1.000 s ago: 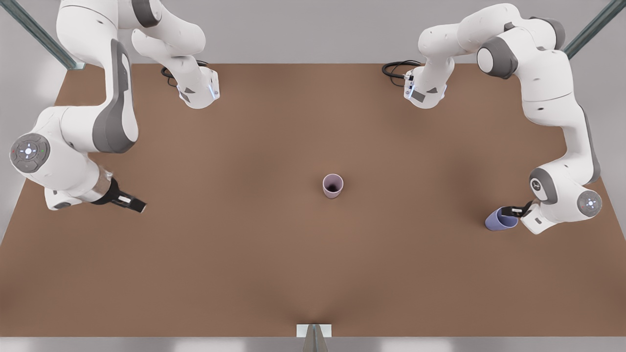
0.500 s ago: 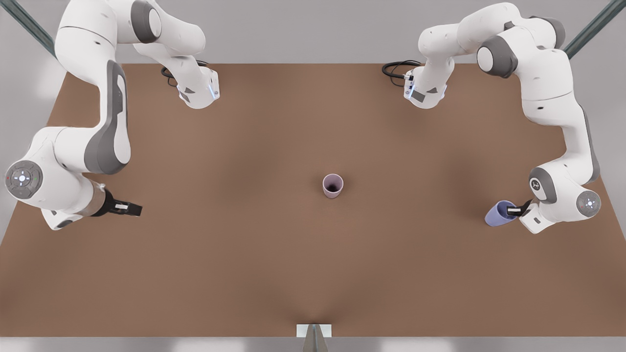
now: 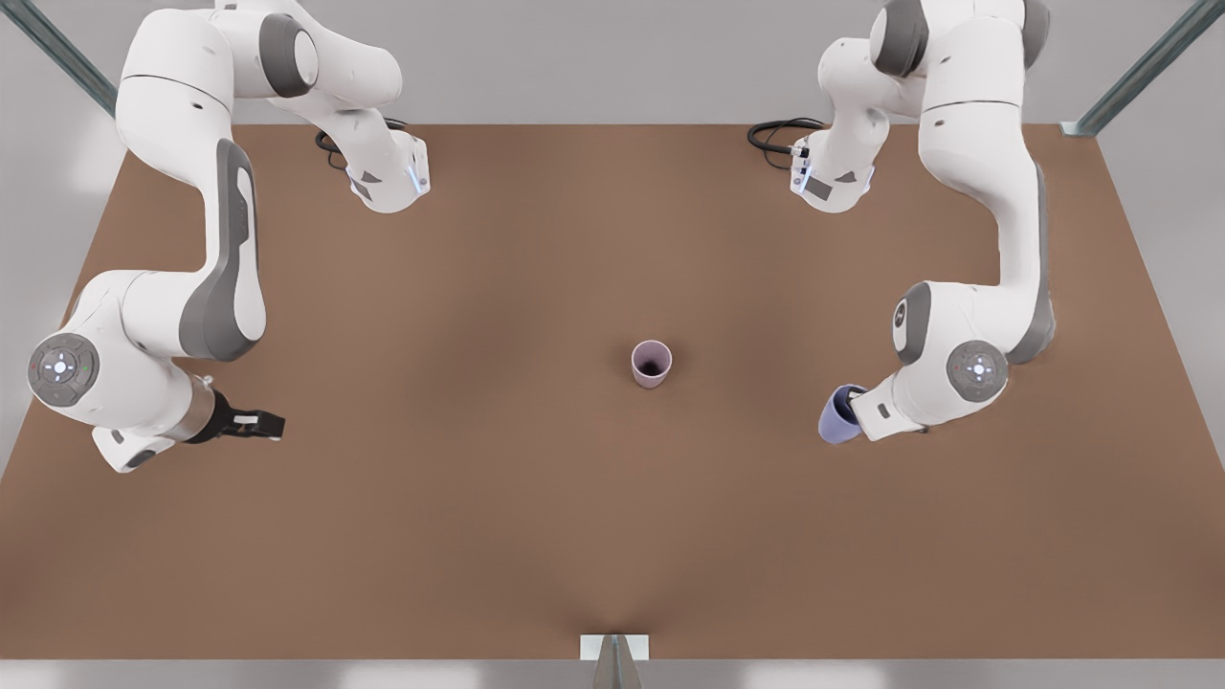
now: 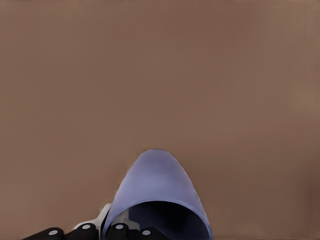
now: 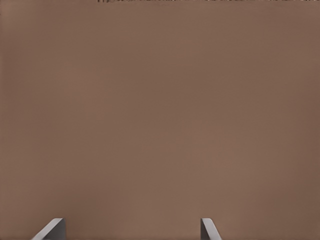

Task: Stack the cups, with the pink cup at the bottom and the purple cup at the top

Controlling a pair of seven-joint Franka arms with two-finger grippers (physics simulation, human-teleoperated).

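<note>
Since a moment ago the left pincer (image 3: 855,410), clamped on the rim of the purple cup (image 3: 838,415), has carried it from the far end of the bench (image 3: 498,536) much nearer the pink cup (image 3: 652,364), so stacking seems close. Both cups are matte, tapered and handleless; the pink cup stands upright mid-bench, dark inside. The right pincer (image 3: 271,422) waits well off on the pink cup's other side, spread wide.

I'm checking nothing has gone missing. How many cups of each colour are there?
Pink cup: 1, upright on the table.
Purple cup: 1, held tilted by the left gripper.
Total: 2 cups.
The right gripper waits with fingers open.
</note>
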